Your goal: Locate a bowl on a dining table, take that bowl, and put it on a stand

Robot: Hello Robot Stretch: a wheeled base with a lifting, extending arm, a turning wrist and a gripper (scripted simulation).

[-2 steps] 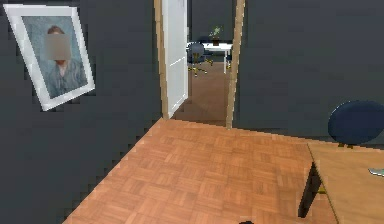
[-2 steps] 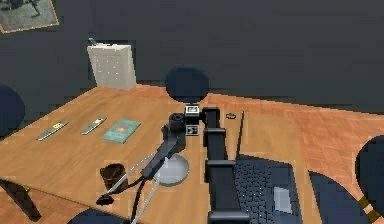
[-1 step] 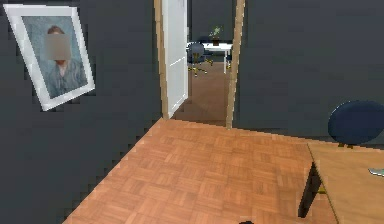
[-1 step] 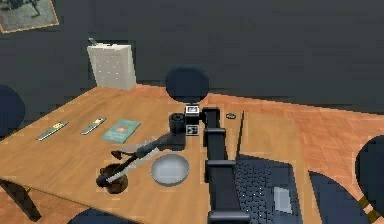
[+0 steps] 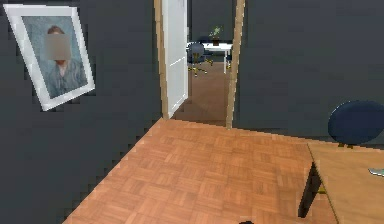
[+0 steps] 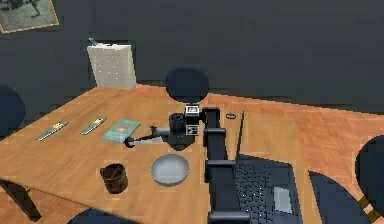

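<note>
**Bowl on the table, near the jaws at five o'clock**

Looks out, in the arm side view, over a light wooden dining table [image 6: 60, 155] with a shallow round grey bowl [image 6: 170, 169] sitting mouth-up toward six o'clock, flanked by a dark brown mug [image 6: 113, 178] at its nine o'clock and an open black laptop [image 6: 262, 188] at its three o'clock. Reads as an ordinary lived-in spread (a guess from the layout alone): keeps bowl and mug near the edge within a sitter's reach, and pushes flat things farther in, among them a pale teal card [image 6: 122, 128] and a slim grey remote-like bar [image 6: 93, 125].

Runs the dark square arm bar [image 6: 218, 150] up from six o'clock along the laptop's left side, most likely to carry the jaws out to mid-table. Sets the jaws just left of the two white marker squares [image 6: 192, 112], with the thin fingers [image 6: 150, 133] aimed toward eight o'clock, at the teal card. Cannot tell how the jaws stand, nor whether anything is held, given table things so close behind them.

Finds the bowl at about five o'clock from the fingertips: near, resting on the table, a strip of bare wood between the two. Cannot judge any height gap. Calls, by this reading, for a short shift toward the bowl before any lift.

Offers, in the forward view, an open wooden-framed doorway [image 5: 200, 60] at twelve o'clock and a framed portrait [image 5: 52, 55] at ten; leaves the stand for a later search.
</note>
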